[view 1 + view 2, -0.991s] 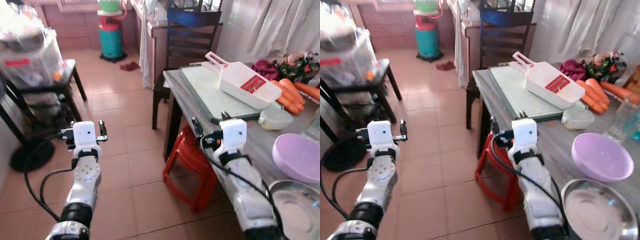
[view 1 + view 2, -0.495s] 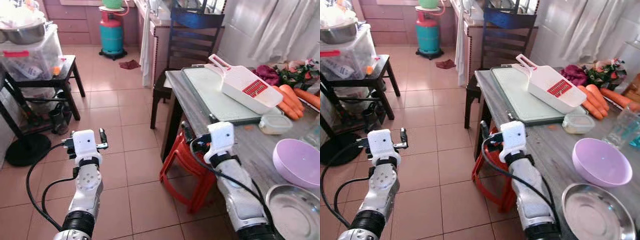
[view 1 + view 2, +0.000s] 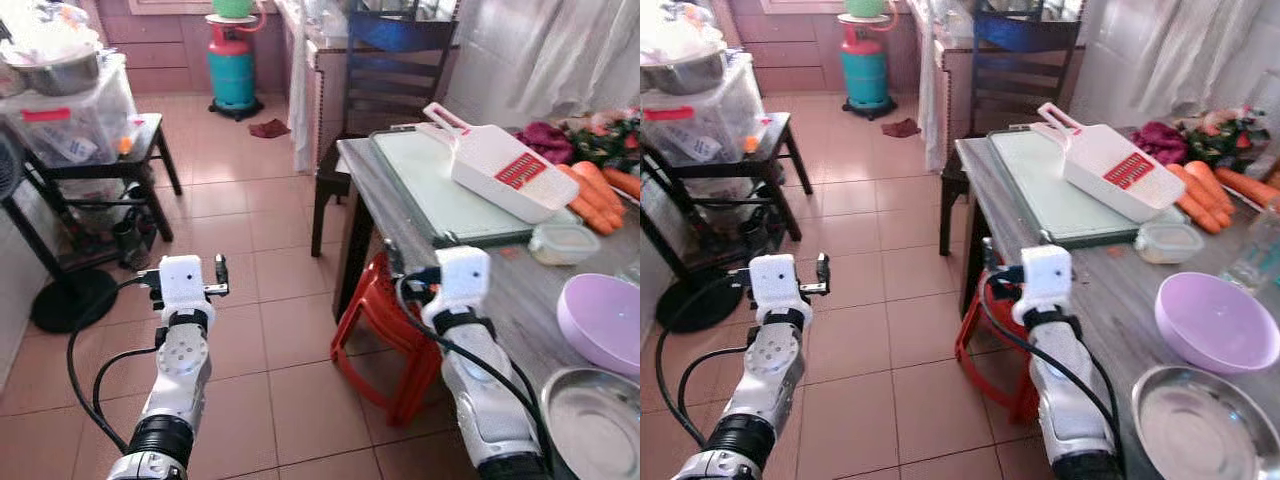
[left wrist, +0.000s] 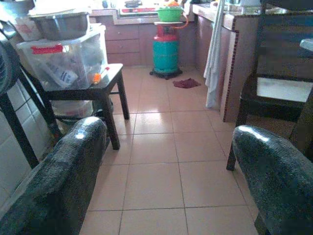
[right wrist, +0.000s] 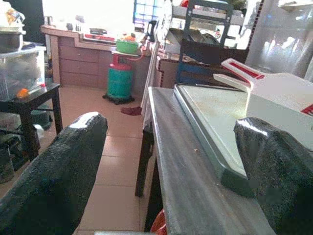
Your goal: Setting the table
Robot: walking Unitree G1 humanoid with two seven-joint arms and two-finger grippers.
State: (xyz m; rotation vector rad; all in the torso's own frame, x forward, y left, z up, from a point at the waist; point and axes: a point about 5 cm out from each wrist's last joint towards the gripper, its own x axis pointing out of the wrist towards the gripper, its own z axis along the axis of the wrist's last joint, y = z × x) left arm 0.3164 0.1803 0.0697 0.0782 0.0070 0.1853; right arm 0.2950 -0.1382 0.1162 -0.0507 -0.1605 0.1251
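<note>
On the right stands a grey table. It carries a green cutting board with a white slicer on it, carrots, a small lidded tub, a purple bowl and a steel plate at the near end. My right gripper is open and empty, level with the table's near-left edge; its fingers frame the table's left edge and the floor beside it. Above the tiled floor, left of the table, my left gripper hangs open and empty.
A red plastic stool sits under the table edge. A dark wooden chair stands at the table's far end. At left, a black side table holds a plastic box. A gas cylinder stands far back.
The whole picture has shifted because the camera moved. Both arms keep the same forward pose with fingers open. Nothing on the table has moved.
</note>
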